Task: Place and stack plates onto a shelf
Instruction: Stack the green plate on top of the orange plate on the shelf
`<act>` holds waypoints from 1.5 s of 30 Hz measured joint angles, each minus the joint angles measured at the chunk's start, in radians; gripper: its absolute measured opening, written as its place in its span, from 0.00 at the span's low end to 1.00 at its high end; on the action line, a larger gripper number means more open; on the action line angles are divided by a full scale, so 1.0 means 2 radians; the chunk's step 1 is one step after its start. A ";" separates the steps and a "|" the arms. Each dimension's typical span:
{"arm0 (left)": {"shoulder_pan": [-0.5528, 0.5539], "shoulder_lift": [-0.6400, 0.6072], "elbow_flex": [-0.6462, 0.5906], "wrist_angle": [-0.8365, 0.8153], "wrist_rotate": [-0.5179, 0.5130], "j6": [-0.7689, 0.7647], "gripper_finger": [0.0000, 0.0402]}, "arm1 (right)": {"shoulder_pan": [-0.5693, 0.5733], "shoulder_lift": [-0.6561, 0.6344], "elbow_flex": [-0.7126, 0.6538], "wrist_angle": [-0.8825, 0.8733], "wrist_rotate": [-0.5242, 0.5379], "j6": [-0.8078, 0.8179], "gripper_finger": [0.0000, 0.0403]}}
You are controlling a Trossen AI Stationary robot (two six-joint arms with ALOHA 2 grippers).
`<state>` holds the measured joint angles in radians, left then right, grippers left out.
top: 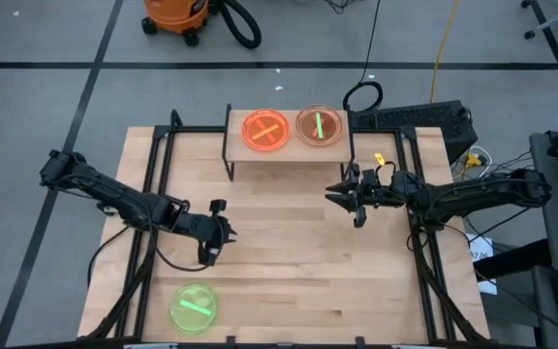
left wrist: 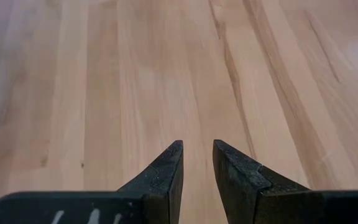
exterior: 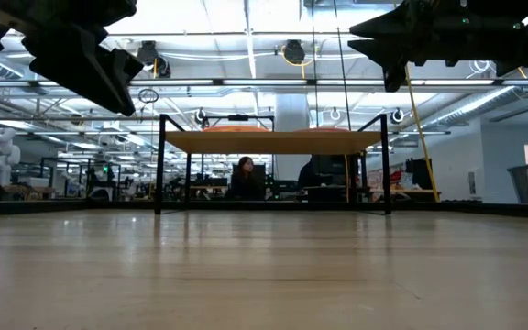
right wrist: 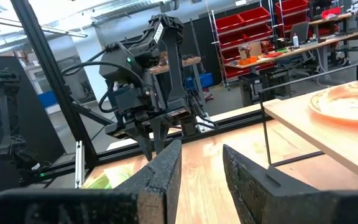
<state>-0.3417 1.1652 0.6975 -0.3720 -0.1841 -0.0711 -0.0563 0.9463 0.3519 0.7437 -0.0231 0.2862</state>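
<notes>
Two plates lie flat on the shelf at the table's far side: an orange-red plate on its left part and an orange plate with a green streak on its right part. A neon green plate lies flat on the table near the front left corner. My left gripper hovers open above the bare table left of centre, tipped downward, with nothing between its fingers. My right gripper hovers open in front of the shelf's right end, pointing toward the table's left, holding nothing.
The shelf stands on thin black legs with open space beneath it. Black frame rails run along both sides of the table. The wood between the two grippers and the near edge is bare. People sit in the room behind the table.
</notes>
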 joint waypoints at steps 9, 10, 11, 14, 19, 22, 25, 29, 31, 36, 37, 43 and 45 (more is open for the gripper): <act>0.000 0.000 0.000 -0.023 0.013 -0.016 0.24 | 0.000 0.000 0.000 0.000 0.000 -0.001 0.25; 0.000 0.000 0.000 -0.026 0.013 -0.021 0.24 | 0.000 0.000 0.000 0.000 0.000 -0.001 0.25; 0.000 0.000 -0.001 -0.026 0.013 -0.025 0.24 | 0.000 0.000 0.000 0.000 0.000 -0.001 0.25; -0.004 0.000 -0.015 -0.008 0.013 -0.031 0.24 | 0.000 0.000 0.000 0.000 0.000 -0.001 0.25; -0.009 0.000 -0.079 0.047 0.038 -0.042 0.24 | 0.000 0.000 0.000 0.000 0.000 -0.001 0.25; -0.011 0.000 -0.117 0.092 0.067 -0.070 0.24 | 0.000 0.000 0.000 0.000 0.000 -0.001 0.25; -0.017 0.000 -0.143 0.125 0.078 -0.097 0.24 | 0.000 0.000 0.000 0.000 0.000 0.004 0.25; -0.027 0.000 -0.156 0.141 0.079 -0.121 0.24 | 0.000 0.000 0.000 0.000 0.000 0.013 0.25; -0.033 0.000 -0.159 0.139 0.079 -0.131 0.24 | 0.000 0.000 0.000 0.000 0.000 0.014 0.25; -0.045 0.000 -0.161 0.118 0.079 -0.152 0.24 | 0.000 0.000 0.000 0.000 -0.001 0.014 0.25; -0.047 0.000 -0.161 0.112 0.079 -0.158 0.25 | 0.000 0.000 0.000 0.000 -0.001 0.017 0.25; -0.076 0.000 -0.159 0.092 0.131 -0.199 0.36 | 0.003 0.000 0.000 0.000 -0.002 0.019 0.25; -0.089 0.000 -0.153 0.092 0.160 -0.207 0.39 | 0.003 0.000 0.000 0.000 -0.002 0.019 0.25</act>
<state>-0.5205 1.1648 0.3919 -0.1872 0.1362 -0.4847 -0.0502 0.9466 0.3523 0.7429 -0.0269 0.3236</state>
